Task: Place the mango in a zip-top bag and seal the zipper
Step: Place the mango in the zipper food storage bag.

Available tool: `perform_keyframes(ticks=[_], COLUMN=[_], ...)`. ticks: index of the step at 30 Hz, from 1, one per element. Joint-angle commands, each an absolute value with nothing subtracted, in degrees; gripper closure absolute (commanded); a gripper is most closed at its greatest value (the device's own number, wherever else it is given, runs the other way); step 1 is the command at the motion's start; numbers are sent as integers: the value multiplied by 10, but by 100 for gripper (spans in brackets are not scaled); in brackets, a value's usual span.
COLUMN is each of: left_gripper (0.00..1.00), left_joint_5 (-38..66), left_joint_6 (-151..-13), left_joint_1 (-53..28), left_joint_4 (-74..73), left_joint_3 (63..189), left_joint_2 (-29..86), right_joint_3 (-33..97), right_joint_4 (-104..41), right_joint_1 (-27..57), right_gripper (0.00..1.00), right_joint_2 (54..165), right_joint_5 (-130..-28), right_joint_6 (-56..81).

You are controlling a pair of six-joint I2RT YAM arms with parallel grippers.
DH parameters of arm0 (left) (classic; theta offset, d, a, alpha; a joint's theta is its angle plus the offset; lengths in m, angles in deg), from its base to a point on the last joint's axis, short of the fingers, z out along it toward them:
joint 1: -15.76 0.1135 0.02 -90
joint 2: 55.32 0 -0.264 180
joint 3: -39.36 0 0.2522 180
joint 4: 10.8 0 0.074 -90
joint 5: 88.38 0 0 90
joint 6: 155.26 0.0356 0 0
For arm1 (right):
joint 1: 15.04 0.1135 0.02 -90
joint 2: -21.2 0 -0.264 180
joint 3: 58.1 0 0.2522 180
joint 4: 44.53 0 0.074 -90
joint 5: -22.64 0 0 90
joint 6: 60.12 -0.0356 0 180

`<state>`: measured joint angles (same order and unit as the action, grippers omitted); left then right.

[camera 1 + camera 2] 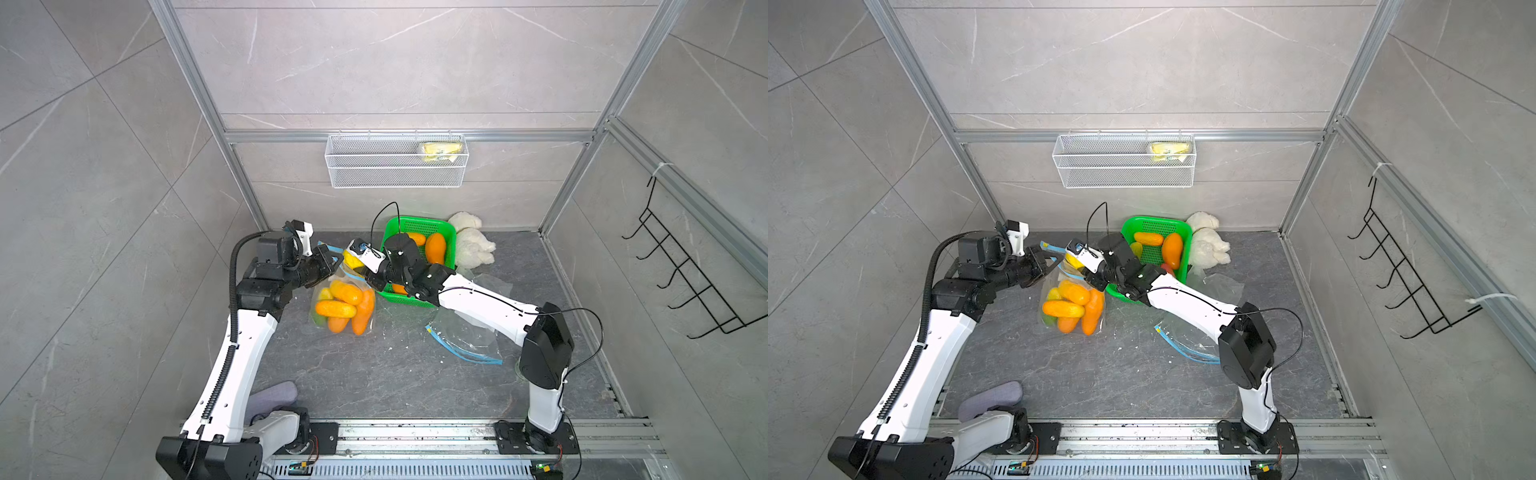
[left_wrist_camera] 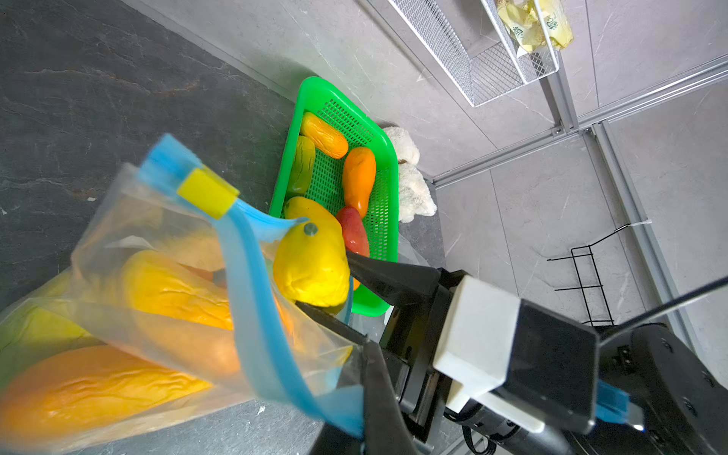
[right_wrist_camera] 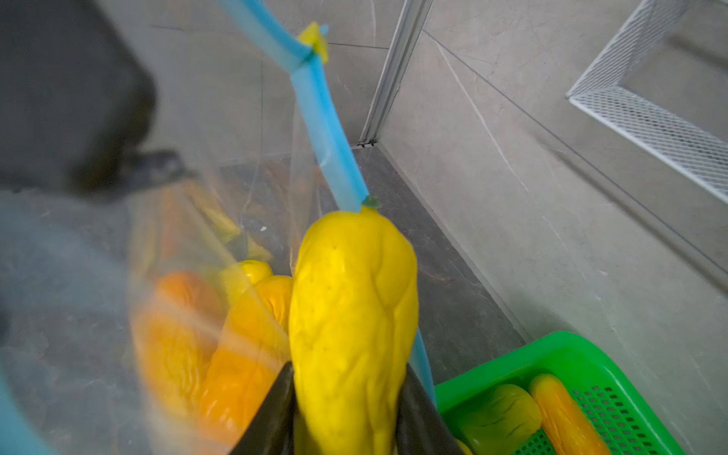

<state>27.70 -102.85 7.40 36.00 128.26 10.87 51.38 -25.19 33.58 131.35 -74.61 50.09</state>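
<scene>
While the right claw (image 3: 348, 370) clamped the yellow mango (image 3: 350, 299) between its two black fingers (image 3: 275, 402), the fruit's stem end touched the blue zipper strip (image 3: 327, 130) at the mouth of the bag (image 1: 343, 307). Whether it had passed the rim could not be determined. In both top views the right wrist camera (image 1: 370, 259) covered most of the mango. The left claw (image 2: 364, 378) was closed on the bag's rim; it was blurred and cut off by the frame edge. Fruits (image 1: 336, 309) in the bag appeared hazy through the plastic. The right arm (image 1: 478, 299) hid part of the green basket (image 1: 419, 220) and of a second bag (image 1: 465, 340).
</scene>
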Motion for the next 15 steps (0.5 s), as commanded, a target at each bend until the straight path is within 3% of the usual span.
perform_keyframes(ticks=[1,6,14,15], left_gripper=[100,100,100,100], left_joint_5=[299,298,305,308], left_joint_6=[-1021,-1023,-1024,-1024], left_joint_1=[75,75,75,75], left_joint_4=[330,327,315,313], left_joint_3=[1293,1288,1277,1277], left_joint_2=[95,97,86,86], right_joint_3=[451,413,554,579], right_joint_4=[-281,-316,-189,-158], right_joint_1=[341,341,338,338], right_gripper=[71,68,65,59], right_joint_2=[1274,1265,1348,1362], right_joint_5=[-829,-875,-816,-815], right_joint_6=[499,515,454,444])
